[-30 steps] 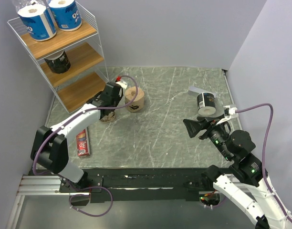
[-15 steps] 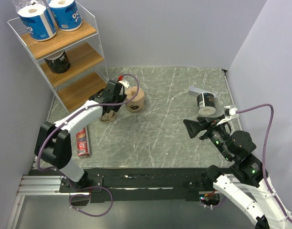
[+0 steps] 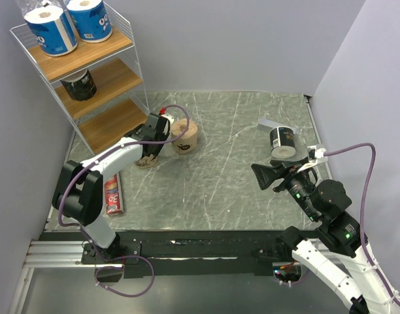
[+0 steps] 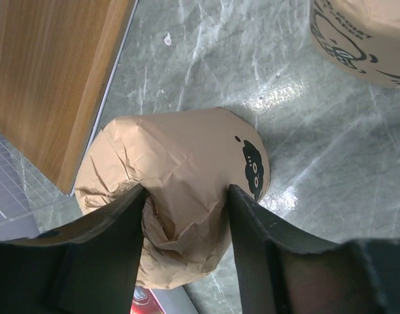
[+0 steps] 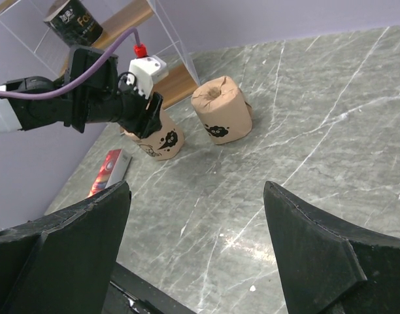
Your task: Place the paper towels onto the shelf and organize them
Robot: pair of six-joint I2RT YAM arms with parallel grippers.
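Observation:
A tan paper towel roll [image 3: 148, 159] [image 4: 187, 163] stands on the table beside the bottom tier of the shelf [image 3: 103, 124]. My left gripper [image 3: 152, 145] [image 4: 187, 196] is closing on its wall, one finger in the hollow core and the other against the outside. A second tan roll [image 3: 185, 136] [image 5: 219, 114] stands just right of it. A black-wrapped roll [image 3: 283, 142] lies at the right, beyond my right gripper [image 3: 262, 175] [image 5: 197, 190], which hangs open and empty. Two blue-wrapped rolls [image 3: 51, 29] stand on the top tier and a black one [image 3: 79, 85] on the middle tier.
A flat red box [image 3: 113, 196] [image 5: 108, 171] lies near the table's front left edge. A small grey flat block [image 3: 268, 123] sits behind the black roll at the right. The bottom shelf board [image 4: 50, 85] is close to the left of the roll at my left gripper.
The left arm has shifted a little down over the tan roll, and its jaws widened, then narrowed again on the roll's wall. The right arm has not moved.

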